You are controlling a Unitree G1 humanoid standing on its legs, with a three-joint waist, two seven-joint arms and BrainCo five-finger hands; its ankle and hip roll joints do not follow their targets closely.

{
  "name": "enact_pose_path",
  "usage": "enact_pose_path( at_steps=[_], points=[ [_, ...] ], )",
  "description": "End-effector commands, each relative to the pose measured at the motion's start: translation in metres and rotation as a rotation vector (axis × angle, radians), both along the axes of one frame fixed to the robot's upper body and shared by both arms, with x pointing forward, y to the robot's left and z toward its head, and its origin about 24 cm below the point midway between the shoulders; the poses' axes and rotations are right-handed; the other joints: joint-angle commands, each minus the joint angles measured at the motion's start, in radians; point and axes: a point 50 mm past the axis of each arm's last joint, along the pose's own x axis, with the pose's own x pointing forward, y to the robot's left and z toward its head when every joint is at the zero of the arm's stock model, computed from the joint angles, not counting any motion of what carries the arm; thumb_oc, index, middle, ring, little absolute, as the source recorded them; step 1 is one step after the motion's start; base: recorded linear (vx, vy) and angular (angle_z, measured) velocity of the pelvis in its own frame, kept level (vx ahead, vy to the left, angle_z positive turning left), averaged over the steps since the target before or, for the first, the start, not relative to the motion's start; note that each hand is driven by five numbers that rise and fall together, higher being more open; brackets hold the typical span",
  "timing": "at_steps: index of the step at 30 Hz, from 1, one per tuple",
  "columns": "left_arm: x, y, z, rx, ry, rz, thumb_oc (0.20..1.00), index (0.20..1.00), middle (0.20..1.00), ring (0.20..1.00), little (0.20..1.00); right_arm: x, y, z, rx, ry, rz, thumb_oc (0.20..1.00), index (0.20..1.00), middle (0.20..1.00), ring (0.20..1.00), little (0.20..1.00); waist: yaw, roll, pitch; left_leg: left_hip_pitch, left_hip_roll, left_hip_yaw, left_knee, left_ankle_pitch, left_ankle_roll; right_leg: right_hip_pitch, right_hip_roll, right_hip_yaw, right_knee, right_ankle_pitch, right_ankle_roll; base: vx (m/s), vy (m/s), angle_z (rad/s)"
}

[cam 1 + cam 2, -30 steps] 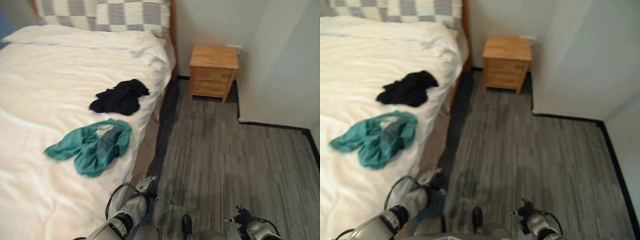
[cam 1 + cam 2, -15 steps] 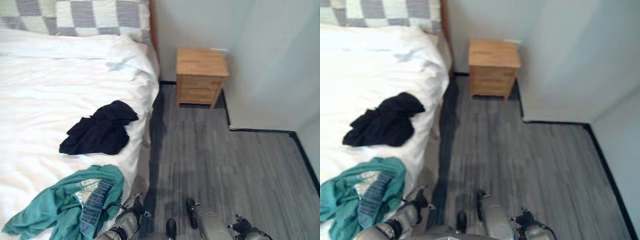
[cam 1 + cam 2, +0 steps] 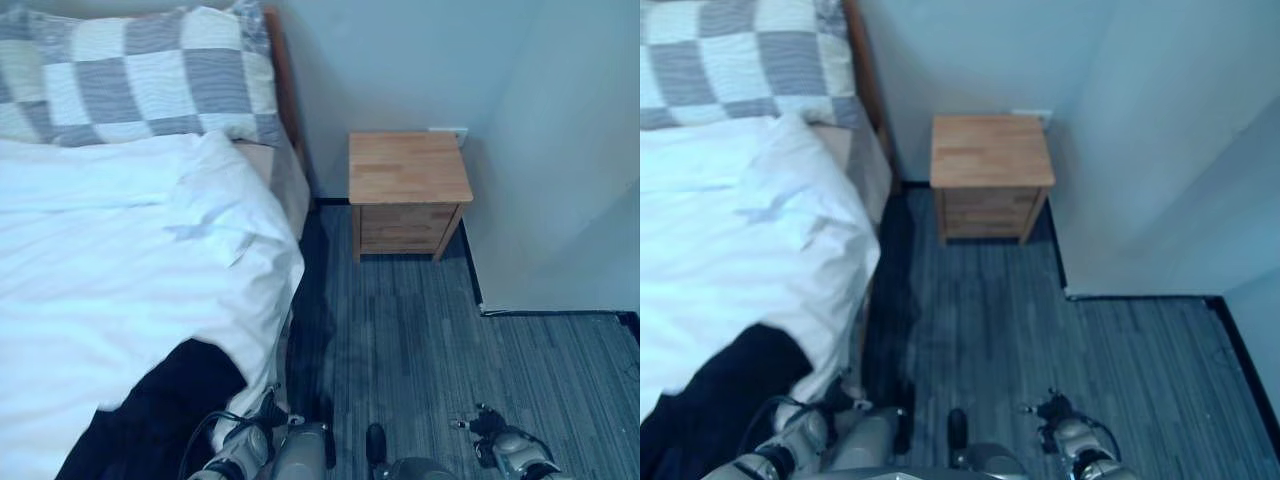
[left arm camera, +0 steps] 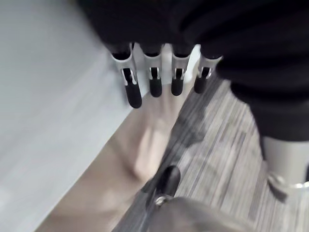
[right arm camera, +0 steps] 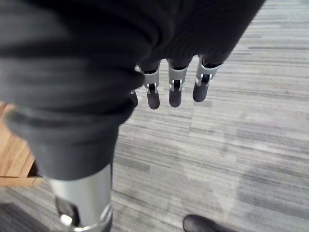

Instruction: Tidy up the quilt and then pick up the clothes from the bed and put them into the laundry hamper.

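Note:
A white quilt covers the bed, rumpled near its right edge below a grey-and-white checked pillow. A black garment lies on the quilt at the near edge of the bed. My left hand hangs low beside the bed's side, just right of the black garment. Its fingers are straight and hold nothing. My right hand hangs over the grey floor, well away from the bed. Its fingers are relaxed and empty.
A wooden nightstand stands against the wall right of the bed's head. Grey striped carpet runs between the bed and a white wall that juts out on the right.
The whole picture has shifted toward the head of the bed, so the camera moved. The teal garment has left the picture. Both hands still hang low.

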Motion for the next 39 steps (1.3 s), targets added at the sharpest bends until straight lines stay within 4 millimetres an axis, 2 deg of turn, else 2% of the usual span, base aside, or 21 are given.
enact_pose_path(
  at_steps=[1,3,4,5,6,8,10,12,14,15,17,20,21,24,27,30,31,33,35,37,39],
  points=[
    [-0.003,0.009,-0.001,0.043,0.007,0.061,1.0,1.0,1.0,1.0,1.0,-0.018,-0.006,-0.004,-0.028,0.023,-0.033,1.0,1.0,1.0,1.0,1.0,0.025,-0.003,-0.028,0.09,-0.016,0.011,0.061,-0.054,0.031,-0.056,-0.109,0.013,0.247,-0.105,0.17,0.51,0.179,-0.01],
    [-0.007,0.011,-0.003,0.034,0.002,0.117,1.0,1.0,1.0,1.0,1.0,-0.018,-0.005,-0.004,-0.032,0.024,-0.035,1.0,1.0,1.0,1.0,1.0,0.014,0.008,-0.014,0.16,-0.03,-0.009,0.048,-0.081,0.063,-0.158,-0.129,-0.009,0.525,-0.022,0.232,0.25,0.099,-0.05],
    [-0.007,0.011,-0.003,0.034,0.002,0.117,1.0,1.0,1.0,1.0,1.0,-0.018,-0.005,-0.004,-0.032,0.024,-0.035,1.0,1.0,1.0,1.0,1.0,0.014,0.008,-0.015,0.16,-0.029,-0.009,0.048,-0.081,0.063,-0.159,-0.129,-0.009,0.525,-0.022,0.232,0.39,0.097,0.22],
    [-0.006,0.011,-0.002,0.023,-0.019,0.163,1.0,1.0,1.0,1.0,1.0,-0.01,0.0,-0.002,-0.022,-0.005,-0.026,1.0,1.0,1.0,1.0,1.0,0.004,0.029,0.004,0.232,-0.021,-0.052,0.005,-0.087,0.076,-0.281,-0.112,-0.009,0.69,0.026,0.241,0.37,0.017,0.52],
    [-0.006,0.012,-0.001,0.024,-0.025,0.171,1.0,1.0,1.0,1.0,1.0,-0.008,0.001,-0.002,-0.021,-0.011,-0.024,1.0,1.0,1.0,1.0,1.0,-0.004,0.03,0.014,0.263,-0.028,-0.089,-0.013,-0.087,0.078,-0.311,-0.098,-0.001,0.703,-0.002,0.229,0.51,-0.022,0.75],
    [-0.008,0.012,-0.002,0.022,-0.027,0.166,1.0,1.0,1.0,1.0,1.0,-0.006,0.001,-0.001,-0.019,-0.023,-0.027,1.0,1.0,1.0,1.0,1.0,-0.007,0.024,0.016,0.293,-0.037,-0.158,-0.027,-0.093,0.072,-0.316,-0.073,0.03,0.572,-0.049,0.211,0.38,-0.138,1.42],
    [-0.007,0.012,-0.001,0.019,-0.037,0.165,1.0,1.0,1.0,1.0,1.0,-0.005,-0.001,0.0,-0.021,-0.036,-0.045,1.0,1.0,1.0,1.0,1.0,-0.006,0.016,0.012,0.304,-0.041,-0.227,-0.043,-0.107,0.061,-0.317,-0.092,0.087,0.411,-0.076,0.203,0.37,-0.234,1.95],
    [-0.006,0.011,-0.001,0.021,-0.036,0.152,1.0,1.0,1.0,1.0,1.0,-0.008,-0.003,0.0,-0.023,-0.027,-0.064,1.0,1.0,1.0,1.0,1.0,-0.022,0.009,0.001,0.317,-0.061,-0.342,-0.042,-0.134,0.048,-0.326,-0.107,0.285,0.233,-0.037,0.218,0.41,-0.258,2.3],
    [-0.007,0.015,-0.001,0.033,-0.031,0.159,1.0,1.0,1.0,1.0,1.0,-0.017,-0.004,-0.004,-0.014,-0.005,-0.109,1.0,1.0,1.0,1.0,1.0,-0.031,-0.011,0.004,0.33,-0.075,-0.439,-0.013,-0.165,0.027,-0.332,-0.112,0.469,0.168,0.003,0.249,0.32,-0.341,2.08],
    [-0.009,0.02,-0.002,0.043,-0.028,0.178,1.0,1.0,1.0,1.0,1.0,-0.02,-0.005,-0.005,-0.007,0.007,-0.131,1.0,1.0,1.0,1.0,1.0,-0.024,-0.021,0.006,0.339,-0.066,-0.452,-0.01,-0.176,0.012,-0.348,-0.118,0.473,0.152,0.018,0.261,0.27,-0.403,2.0],
    [-0.019,0.028,-0.003,0.033,-0.022,0.253,1.0,1.0,1.0,1.0,1.0,-0.026,-0.005,-0.007,0.007,0.007,-0.194,1.0,1.0,1.0,1.0,1.0,-0.018,-0.039,-0.002,0.336,-0.059,-0.5,0.003,-0.186,-0.007,-0.29,-0.182,0.37,0.094,0.017,0.25,0.21,-0.446,1.71],
    [-0.033,0.039,-0.006,0.042,-0.004,0.326,1.0,1.0,1.0,1.0,1.0,-0.023,-0.004,-0.006,0.012,-0.006,-0.195,1.0,1.0,1.0,1.0,1.0,-0.019,-0.053,-0.021,0.31,-0.019,-0.557,-0.015,-0.154,-0.041,-0.25,-0.18,0.307,0.033,0.039,0.245,0.07,-0.45,1.73],
    [-0.039,0.04,-0.007,0.051,-0.005,0.351,1.0,1.0,1.0,1.0,1.0,-0.013,-0.013,0.001,-0.001,-0.064,-0.222,1.0,1.0,1.0,1.0,1.0,-0.019,-0.057,-0.016,0.241,0.018,-0.453,0.013,-0.147,-0.047,-0.204,-0.215,0.214,0.001,0.032,0.243,0.0,-0.344,1.95],
    [-0.033,0.042,-0.005,0.052,-0.015,0.345,1.0,1.0,1.0,1.0,1.0,0.016,-0.04,0.024,-0.014,-0.244,-0.379,1.0,1.0,1.0,1.0,1.0,-0.062,-0.059,-0.001,0.2,0.081,0.023,0.145,-0.194,-0.025,-0.182,-0.252,0.048,0.01,0.02,0.227,-0.16,-0.282,1.99],
    [-0.041,0.047,-0.006,0.075,0.014,0.329,1.0,1.0,1.0,1.0,1.0,0.034,-0.078,0.062,-0.148,-0.449,-0.424,1.0,1.0,1.0,1.0,1.0,-0.088,-0.045,-0.004,0.184,0.081,0.169,0.268,-0.224,-0.025,-0.19,-0.246,-0.057,0.041,-0.008,0.203,-0.18,-0.097,1.44],
    [-0.047,0.036,-0.011,0.052,0.046,0.264,1.0,1.0,1.0,1.0,1.0,0.049,-0.103,0.11,-0.286,-0.654,-0.35,1.0,1.0,1.0,1.0,1.0,-0.111,-0.016,-0.037,0.252,0.052,0.163,0.095,-0.199,-0.014,-0.188,-0.237,-0.143,0.074,0.004,0.216,-0.02,0.048,1.43],
    [-0.047,0.036,-0.011,0.052,0.047,0.263,1.0,1.0,1.0,1.0,1.0,0.049,-0.104,0.11,-0.287,-0.653,-0.351,1.0,1.0,1.0,1.0,1.0,-0.112,-0.016,-0.038,0.253,0.05,0.161,0.091,-0.196,-0.014,-0.187,-0.238,-0.145,0.075,0.004,0.216,-0.03,0.036,0.95],
    [-0.05,0.04,-0.011,0.074,0.077,0.224,1.0,1.0,1.0,1.0,1.0,0.064,-0.11,0.148,-0.423,-0.779,-0.207,1.0,1.0,1.0,1.0,1.0,-0.114,-0.023,-0.044,0.265,0.048,0.14,0.021,-0.164,-0.01,-0.211,-0.241,-0.168,0.12,0.003,0.219,-0.11,0.019,1.01],
    [-0.044,0.048,-0.007,0.106,0.076,0.176,1.0,1.0,1.0,1.0,1.0,0.1,-0.104,0.204,-0.562,-0.956,-0.015,1.0,1.0,1.0,1.0,1.0,-0.114,-0.026,-0.022,0.266,0.045,0.099,-0.038,-0.14,0.001,-0.282,-0.207,-0.066,0.235,-0.025,0.236,-0.18,-0.001,0.63],
    [-0.039,0.053,-0.004,0.119,0.063,0.155,1.0,1.0,1.0,1.0,1.0,0.118,-0.1,0.239,-0.675,-1.036,0.103,1.0,1.0,1.0,1.0,1.0,-0.102,-0.023,-0.01,0.267,0.045,0.074,-0.036,-0.145,0.005,-0.292,-0.197,0.025,0.247,-0.029,0.247,-0.11,-0.049,0.51],
    [-0.038,0.055,-0.002,0.131,0.058,0.131,1.0,1.0,1.0,1.0,1.0,0.136,-0.085,0.264,-0.694,-1.111,0.21,1.0,1.0,1.0,1.0,1.0,-0.081,-0.029,-0.008,0.269,0.043,0.06,-0.036,-0.154,0.007,-0.265,-0.222,0.049,0.216,-0.025,0.238,-0.04,-0.063,0.66]
  ],
)
